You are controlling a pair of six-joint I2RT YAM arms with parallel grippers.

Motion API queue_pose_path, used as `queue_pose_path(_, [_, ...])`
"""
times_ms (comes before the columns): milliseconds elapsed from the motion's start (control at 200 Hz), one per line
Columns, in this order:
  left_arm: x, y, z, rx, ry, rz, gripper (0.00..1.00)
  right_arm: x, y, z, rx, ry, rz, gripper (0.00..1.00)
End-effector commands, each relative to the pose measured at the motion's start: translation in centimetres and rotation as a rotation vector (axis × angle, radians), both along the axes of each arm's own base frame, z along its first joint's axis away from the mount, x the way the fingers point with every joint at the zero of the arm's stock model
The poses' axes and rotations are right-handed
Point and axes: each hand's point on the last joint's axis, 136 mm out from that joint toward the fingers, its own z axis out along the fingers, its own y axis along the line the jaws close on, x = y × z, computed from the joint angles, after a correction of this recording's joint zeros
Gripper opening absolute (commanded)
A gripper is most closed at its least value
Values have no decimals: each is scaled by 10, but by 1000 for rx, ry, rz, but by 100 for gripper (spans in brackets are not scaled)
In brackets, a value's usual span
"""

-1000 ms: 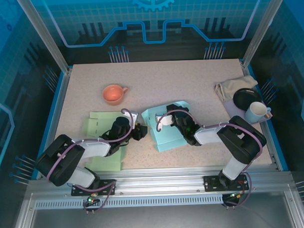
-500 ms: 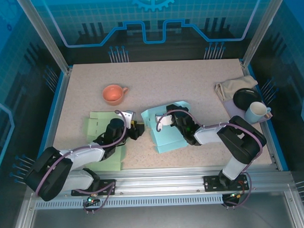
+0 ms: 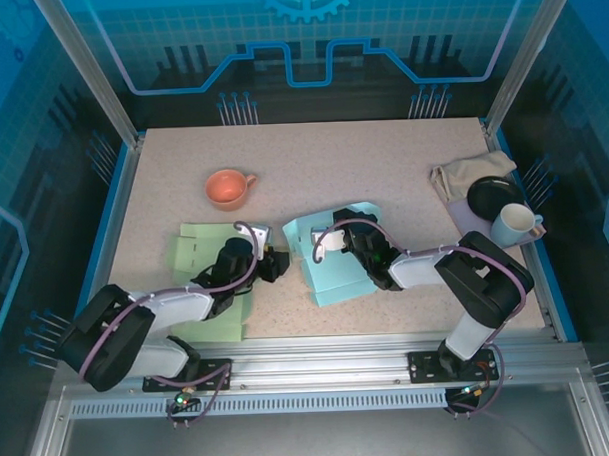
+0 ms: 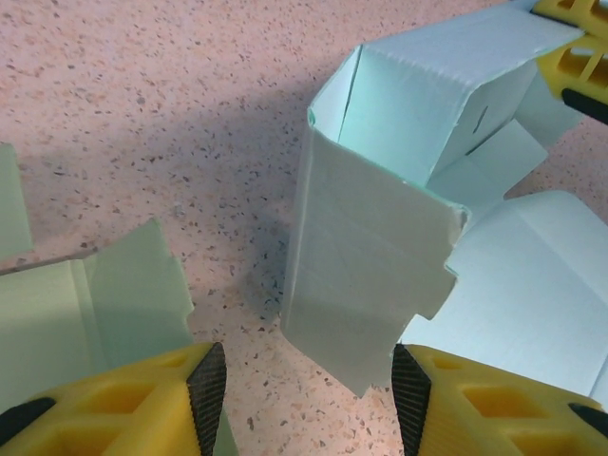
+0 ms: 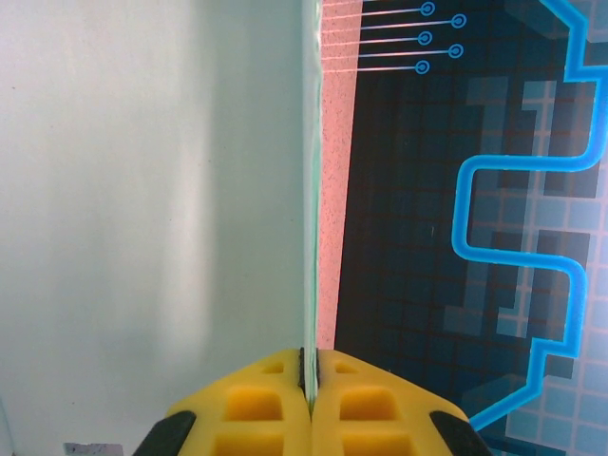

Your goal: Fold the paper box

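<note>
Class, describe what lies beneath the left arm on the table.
A flat green paper sheet lies there; the arm covers its middle, so creases there cannot be seen.

Cup: a small terracotta-orange ceramic cup [image 3: 226, 188] stands upright on the far left of my table, handle pointing right, well apart from everything else
Cloth: a crumpled beige fabric cloth [image 3: 470, 172] lies by my far right edge
Plate: a round black plate [image 3: 493, 194] sits just nearer me, touching the cloth
Mug: a light blue ceramic mug [image 3: 514, 224] stands upright at the plate's near rim, handle to the right
Table: a speckled pinkish-beige tabletop [image 3: 382, 165] with a blue border
</note>
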Motion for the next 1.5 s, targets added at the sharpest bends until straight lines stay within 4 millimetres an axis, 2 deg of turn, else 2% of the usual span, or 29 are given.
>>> queue_pose_path(0, [12, -17, 17, -64, -23, -32, 53, -3, 0, -10, -10, 51, 7, 0])
queue_pose_path(295, [20, -33, 14, -87, -5, -62, 53, -3, -1, -10, -12, 54, 7, 0])
queue_pose_path(805, [31, -39, 6, -72, 5, -49, 53, -4, -1, -11, -12, 60, 8, 0])
queue_pose_path(1245, [36, -66, 1, -39, -29, -80, 52, -5, 1, -14, -9, 70, 15, 0])
queue_pose_path(1496, [52, -53, -10, 32, -59, 13, 50, -10, 2, -17, -8, 87, 41, 0])
